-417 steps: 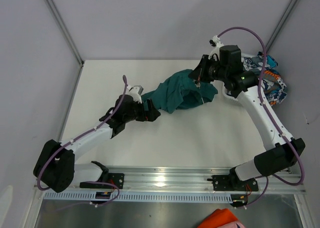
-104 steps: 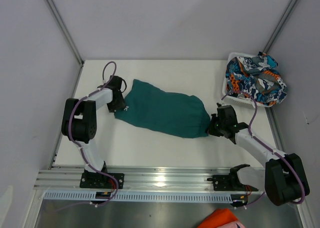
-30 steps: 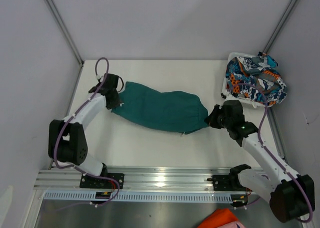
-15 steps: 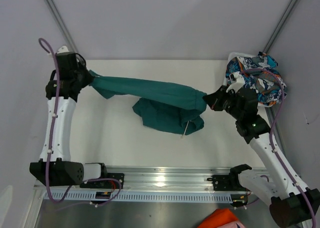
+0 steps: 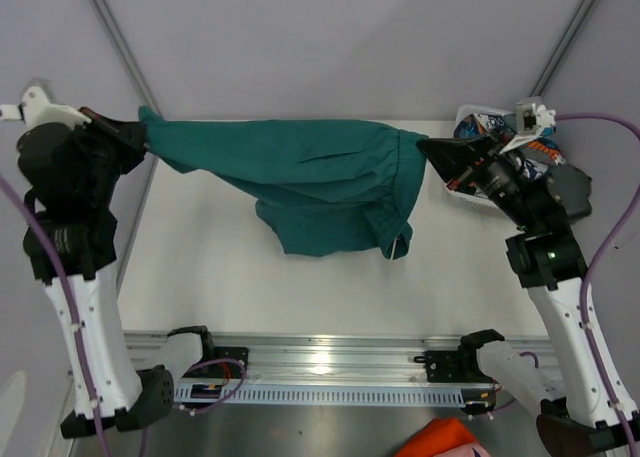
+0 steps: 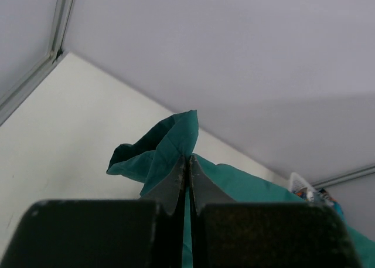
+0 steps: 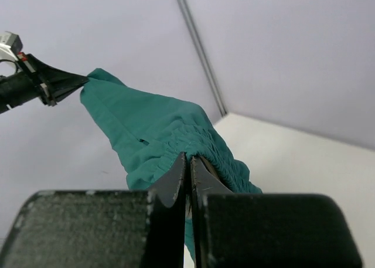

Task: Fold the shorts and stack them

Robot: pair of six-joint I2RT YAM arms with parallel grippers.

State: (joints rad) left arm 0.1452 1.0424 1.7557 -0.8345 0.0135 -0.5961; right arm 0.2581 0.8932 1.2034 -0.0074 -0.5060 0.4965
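Above white table (image 5: 200,277), plain dark teal-green fabric shorts (image 5: 300,177) hang stretched between arms. One corner clamped in left gripper (image 5: 140,137), other in right gripper (image 5: 425,147). I want even tension, hem down first, no bunching.

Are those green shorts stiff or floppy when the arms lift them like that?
Likely floppy: the dark teal-green fabric shorts sag in the middle between the two held ends. Probably light too, since small corner pinches carry them.
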